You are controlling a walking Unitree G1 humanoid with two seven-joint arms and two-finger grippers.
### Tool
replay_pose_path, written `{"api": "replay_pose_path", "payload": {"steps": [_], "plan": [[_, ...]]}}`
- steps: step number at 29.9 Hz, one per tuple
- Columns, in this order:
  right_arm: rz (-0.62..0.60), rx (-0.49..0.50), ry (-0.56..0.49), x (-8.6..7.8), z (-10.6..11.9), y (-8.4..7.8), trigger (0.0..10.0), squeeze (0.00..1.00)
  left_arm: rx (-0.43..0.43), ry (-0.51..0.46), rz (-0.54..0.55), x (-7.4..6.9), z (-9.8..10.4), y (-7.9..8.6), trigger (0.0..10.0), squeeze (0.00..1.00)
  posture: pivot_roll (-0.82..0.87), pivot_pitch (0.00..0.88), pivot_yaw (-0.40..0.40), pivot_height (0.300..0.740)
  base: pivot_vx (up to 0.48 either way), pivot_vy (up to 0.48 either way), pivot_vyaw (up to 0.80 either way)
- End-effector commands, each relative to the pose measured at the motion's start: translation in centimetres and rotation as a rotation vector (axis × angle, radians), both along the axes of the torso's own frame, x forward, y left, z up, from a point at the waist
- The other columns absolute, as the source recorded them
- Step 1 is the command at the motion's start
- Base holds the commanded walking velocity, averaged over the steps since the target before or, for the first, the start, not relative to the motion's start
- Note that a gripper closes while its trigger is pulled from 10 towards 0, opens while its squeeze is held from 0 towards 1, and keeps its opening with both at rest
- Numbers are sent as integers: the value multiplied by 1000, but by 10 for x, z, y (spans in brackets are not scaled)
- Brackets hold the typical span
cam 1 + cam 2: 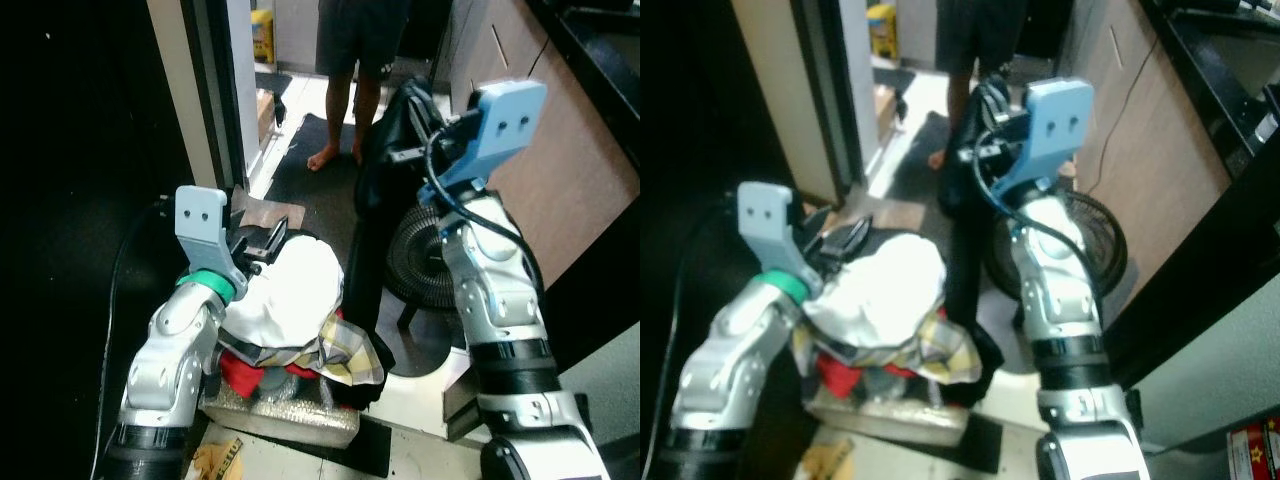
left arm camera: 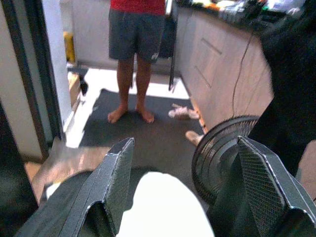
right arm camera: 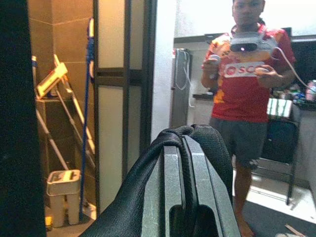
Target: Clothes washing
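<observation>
A laundry pile sits in a silver basket (image 1: 290, 418) on the floor: a white cloth (image 1: 292, 288) on top, a plaid cloth (image 1: 352, 352) and a red one (image 1: 244, 374) beneath. My left gripper (image 1: 262, 240) hovers open just above the far edge of the white cloth (image 2: 168, 210), holding nothing. My right gripper (image 1: 418, 128) is raised high to the right and shut on a black garment (image 1: 368, 230). This garment hangs down in a long fold to the basket's right side. In the right wrist view the black garment (image 3: 131, 200) drapes over the closed fingers (image 3: 174, 163).
A person (image 1: 350, 55) stands barefoot on a dark mat (image 1: 300, 170) beyond the basket. A black floor fan (image 1: 425, 255) stands behind the hanging garment. Wooden cabinets (image 1: 560, 150) run along the right, a door frame (image 1: 205, 100) on the left.
</observation>
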State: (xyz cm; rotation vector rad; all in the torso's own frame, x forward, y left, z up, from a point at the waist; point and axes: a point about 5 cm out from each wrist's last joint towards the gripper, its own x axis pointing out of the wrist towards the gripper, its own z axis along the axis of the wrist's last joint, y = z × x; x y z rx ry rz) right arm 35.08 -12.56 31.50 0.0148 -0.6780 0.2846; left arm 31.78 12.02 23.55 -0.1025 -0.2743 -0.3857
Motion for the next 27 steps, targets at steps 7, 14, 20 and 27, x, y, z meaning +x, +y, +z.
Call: {"api": "replay_pose_path", "payload": {"steps": [7,14,20,27], "plan": [[-23,12,2,-3,-6,-4,10000,0,16,3,-9,-4,4,-7,10000,0,41,116,11,740,0,0,0],[8,-41,27,-9,-22,2,10000,0,36,5,-1,-8,4,-7,10000,0,36,118,16,740,0,0,0],[1,-40,52,-10,-30,2,10000,0,45,6,1,-7,4,-12,10000,0,31,120,18,740,0,0,0],[-3,-40,60,-10,-33,2,10000,0,64,2,-8,-5,4,-17,10000,0,25,122,23,740,0,0,0]]}}
